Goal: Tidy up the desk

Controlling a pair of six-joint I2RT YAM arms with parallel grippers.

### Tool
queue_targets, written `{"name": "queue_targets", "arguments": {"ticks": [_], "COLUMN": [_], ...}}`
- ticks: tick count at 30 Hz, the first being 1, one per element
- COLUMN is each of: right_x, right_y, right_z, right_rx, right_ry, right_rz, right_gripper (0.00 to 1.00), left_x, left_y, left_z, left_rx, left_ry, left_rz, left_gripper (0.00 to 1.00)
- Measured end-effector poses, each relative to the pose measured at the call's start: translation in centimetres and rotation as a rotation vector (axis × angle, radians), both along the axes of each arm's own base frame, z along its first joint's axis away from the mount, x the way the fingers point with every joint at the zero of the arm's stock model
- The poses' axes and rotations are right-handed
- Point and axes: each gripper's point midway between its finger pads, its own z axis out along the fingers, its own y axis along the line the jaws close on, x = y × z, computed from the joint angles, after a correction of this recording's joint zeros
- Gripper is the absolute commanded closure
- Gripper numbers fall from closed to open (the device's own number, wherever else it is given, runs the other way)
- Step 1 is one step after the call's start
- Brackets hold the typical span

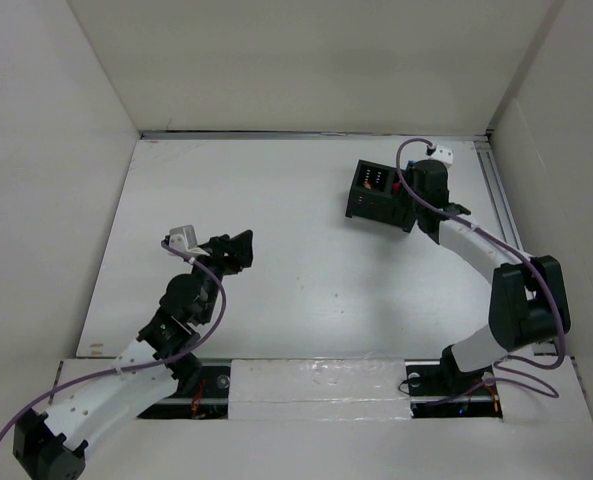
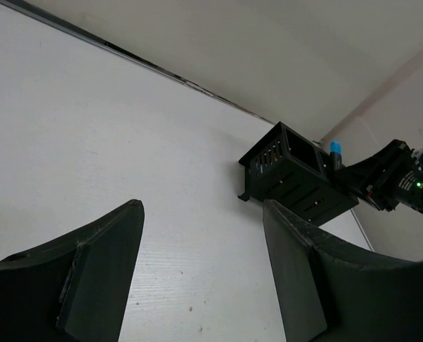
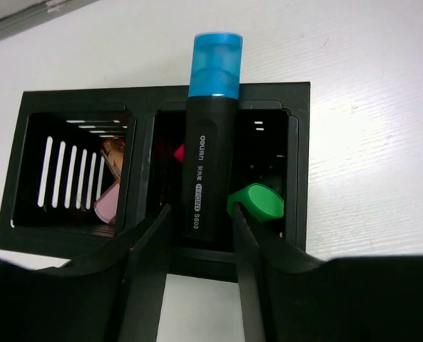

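We are holding left jaws wide, empty, above the white worktop (image 1: 296,260) — right jaws are flanking a blue-capped highlighter (image 3: 211,149) over the organizer (image 3: 90,98) at its far right — whether gripping, we cannot tell.

Black organizer (image 1: 374,196) on white desk (image 1: 276,270)

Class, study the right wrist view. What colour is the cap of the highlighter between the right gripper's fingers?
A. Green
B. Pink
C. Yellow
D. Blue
D: the highlighter between the fingers of the right gripper has a bright blue cap; the green cap belongs to another marker inside the black organizer.
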Motion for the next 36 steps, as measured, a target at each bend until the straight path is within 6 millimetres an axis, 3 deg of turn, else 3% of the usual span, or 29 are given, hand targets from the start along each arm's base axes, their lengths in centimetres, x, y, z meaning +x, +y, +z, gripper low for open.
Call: {"name": "queue_targets", "arguments": {"ticks": [4,8,11,14,15,16,18,21,23,26,27,30,36], "right_x": [0.1,-0.1,-0.6,-1.5,-2.0,-2.5,-4.1,-7.5,-10.5,-15.2,-16.8,-20.3,-22.7], "right_y": [-0.1,0.2,1.0,2.3,3.0,3.9,6.1,10.5,14.0,18.4,19.5,21.4,21.1], "right_z": [0.2,0.7,2.3,5.3,6.6,8.1,11.1,14.3,15.2,14.2,13.4,10.8,6.8], "right_rx": [0.0,-0.005,-0.004,0.007,0.016,0.025,0.063,0.116,0.145,0.167,0.166,0.157,0.131], "right_ry": [-0.005,-0.016,-0.052,-0.12,-0.151,-0.186,-0.268,-0.361,-0.396,-0.39,-0.375,-0.319,-0.232], "right_rz": [-0.012,-0.011,-0.001,0.027,0.047,0.071,0.139,0.286,0.42,0.615,0.675,0.8,0.849], "right_gripper": [0.42,0.41,0.41,0.51,0.71,0.83,1.0,1.0,1.0,0.81,0.66,0.48,0.42], "left_x": [0.0,0.2,0.3,0.3,0.4,0.4,0.4,0.4,0.3,0.2,0.2,0.1,-0.3], "left_y": [0.0,0.0,0.0,-0.1,-0.1,-0.1,-0.1,-0.1,-0.1,-0.1,-0.1,-0.2,-0.5], "left_z": [-0.1,-0.5,-0.8,-0.9,-1.0,-1.0,-1.0,-0.7,-0.4,0.0,0.1,0.1,0.8], "left_rx": [0.003,0.012,0.018,0.022,0.023,0.024,0.022,0.016,0.007,-0.003,-0.005,-0.013,-0.059], "left_ry": [0.004,0.015,0.022,0.028,0.029,0.029,0.028,0.02,0.011,-0.001,-0.003,-0.003,-0.014], "left_rz": [0.002,0.008,0.009,0.009,0.009,0.009,0.008,0.008,0.008,0.006,0.005,-0.002,-0.029], "left_gripper": [0.35,0.33,0.29,0.26,0.25,0.23,0.19,0.14,0.13,0.12,0.12,0.12,0.12]}}
